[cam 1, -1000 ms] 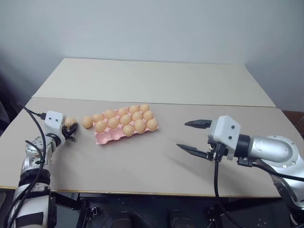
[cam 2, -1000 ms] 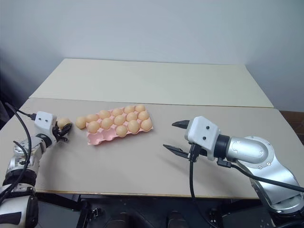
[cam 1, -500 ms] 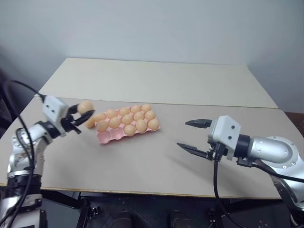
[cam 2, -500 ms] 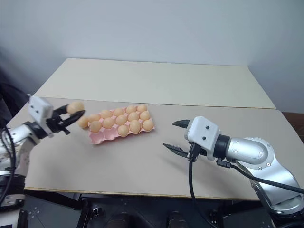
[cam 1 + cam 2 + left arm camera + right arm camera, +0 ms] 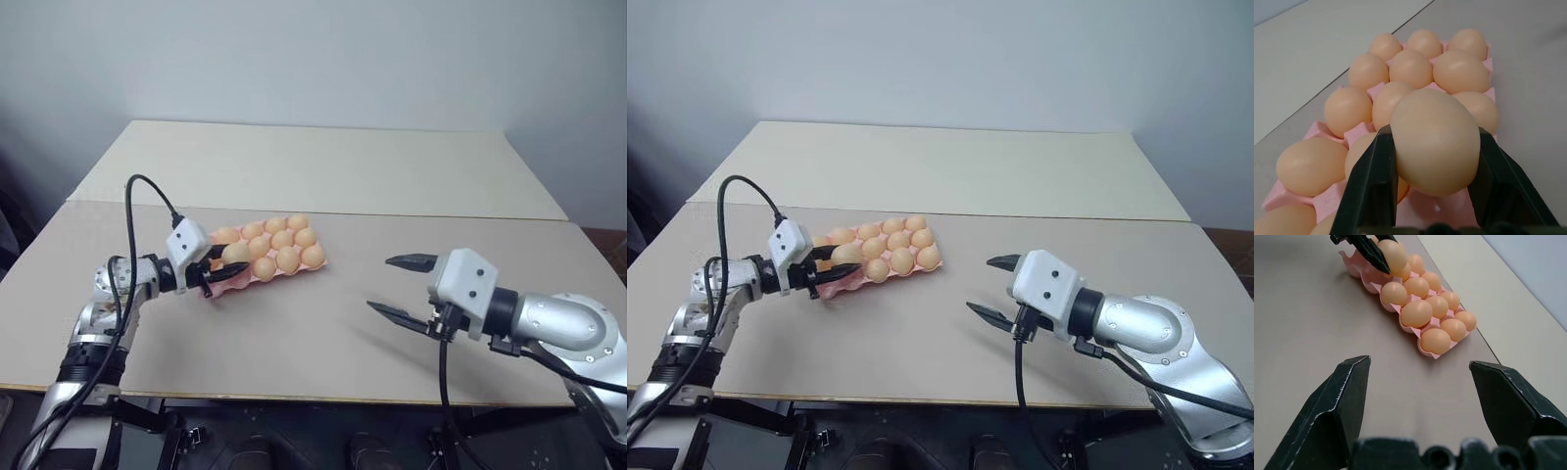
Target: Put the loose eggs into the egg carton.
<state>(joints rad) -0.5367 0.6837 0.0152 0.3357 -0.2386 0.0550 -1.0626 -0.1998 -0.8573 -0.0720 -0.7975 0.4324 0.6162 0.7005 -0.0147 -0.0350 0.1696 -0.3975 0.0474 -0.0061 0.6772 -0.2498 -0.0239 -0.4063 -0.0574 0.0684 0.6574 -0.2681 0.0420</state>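
Egg (image 5: 1435, 142) clamped in left pincer (image 5: 217, 275), now swung over from counter (image 5: 294, 333) beside egg carton (image 5: 294, 273) to above its near end; right pincer (image 5: 400, 286) open, idle.

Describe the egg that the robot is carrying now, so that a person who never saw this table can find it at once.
On the beige table lies a pink egg carton mostly full of tan eggs. At the carton's end nearest the robot's left arm, the left gripper holds one egg above the cups. Only this egg is clamped between two black fingers, not seated in a cup.

2 beige tabletops (image 5: 323, 166) meet below a pale wall (image 5: 313, 59).
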